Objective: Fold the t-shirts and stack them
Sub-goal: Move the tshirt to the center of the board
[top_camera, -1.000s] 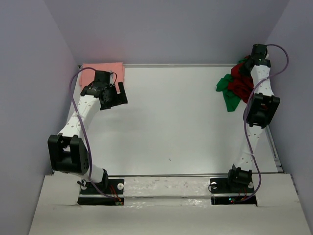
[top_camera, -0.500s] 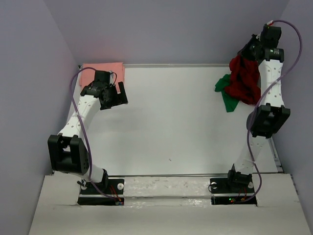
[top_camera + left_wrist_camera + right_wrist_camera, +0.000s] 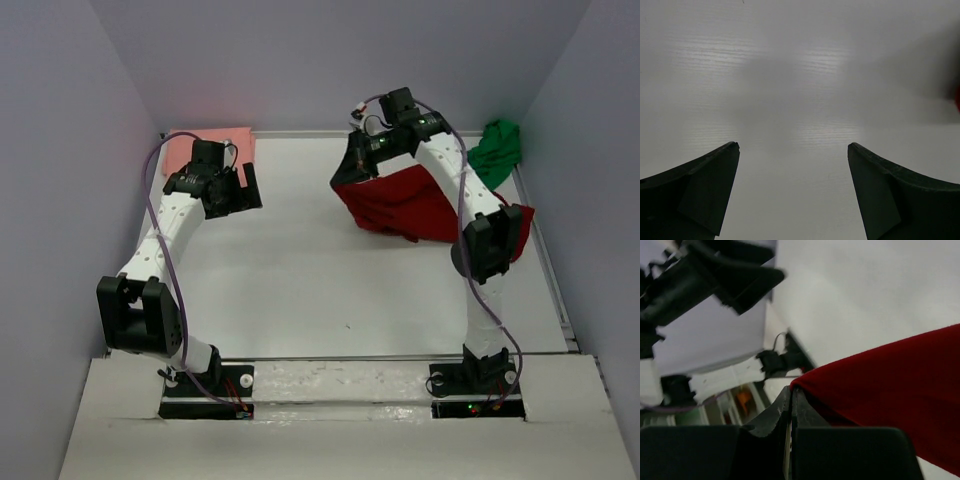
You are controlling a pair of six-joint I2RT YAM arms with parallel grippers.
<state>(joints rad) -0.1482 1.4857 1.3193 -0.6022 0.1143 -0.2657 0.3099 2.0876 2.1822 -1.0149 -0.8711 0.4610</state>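
Observation:
My right gripper point(image 3: 353, 165) is shut on an edge of the dark red t-shirt point(image 3: 410, 205), which hangs from it and drapes across the table's right half. In the right wrist view the red cloth point(image 3: 890, 385) runs off from the closed fingertips point(image 3: 791, 390). The bright green t-shirt point(image 3: 497, 150) lies crumpled in the far right corner. A salmon pink t-shirt point(image 3: 190, 150) lies flat in the far left corner. Beside it, my left gripper point(image 3: 243, 190) hovers open over bare table, its fingers point(image 3: 710, 185) wide apart with nothing between them.
The white table point(image 3: 300, 280) is walled in by grey panels on the left, right and back. A raised lip runs along its near edge by the arm bases.
The right arm has swung left from the far right corner, pulling the dark red t-shirt off the green one and out over the table. The left arm has not moved.

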